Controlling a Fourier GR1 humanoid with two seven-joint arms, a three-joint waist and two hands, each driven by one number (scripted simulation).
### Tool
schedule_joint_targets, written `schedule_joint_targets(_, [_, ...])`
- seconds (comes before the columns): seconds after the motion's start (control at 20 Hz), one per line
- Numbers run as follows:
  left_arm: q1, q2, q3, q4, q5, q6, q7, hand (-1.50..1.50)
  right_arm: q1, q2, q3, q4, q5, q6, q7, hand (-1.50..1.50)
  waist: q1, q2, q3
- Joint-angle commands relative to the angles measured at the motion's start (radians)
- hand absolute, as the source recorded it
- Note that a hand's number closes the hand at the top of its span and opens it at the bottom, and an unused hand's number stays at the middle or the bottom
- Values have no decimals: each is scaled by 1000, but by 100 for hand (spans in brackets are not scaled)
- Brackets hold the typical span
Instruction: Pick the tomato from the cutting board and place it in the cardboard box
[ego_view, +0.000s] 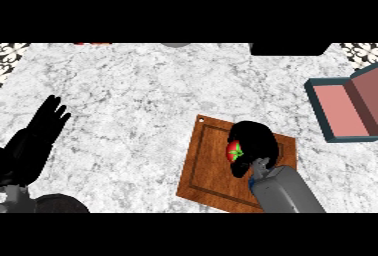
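A brown wooden cutting board (210, 170) lies on the marble counter, right of centre. On it sits a red tomato (235, 150) with a green stem, mostly covered by my right hand (257, 145), whose black fingers curl over and round it. Only the tomato's left side shows. The box (347, 107), with a teal outside and pinkish inside, stands open at the right edge, apart from the board. At the left edge my left hand (37, 135) rests open, fingers pointing up.
A dark object (289, 48) sits at the counter's back edge, right of centre. A red item (92, 43) and a grey one (176, 44) peek in at the back. Patterned tiles show in both back corners.
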Motion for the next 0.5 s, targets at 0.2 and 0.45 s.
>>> schedule_joint_targets(0.2, [43,-41,-14,-85,-22,0,46,0,-32,20,-58,113,76,-53,-64,150,3,2,2])
schedule_joint_targets(0.45, [-46,-37,-22,-22,-26,8,30,0,-342,-64,-375,409,9,-106,28,150,38,21,3])
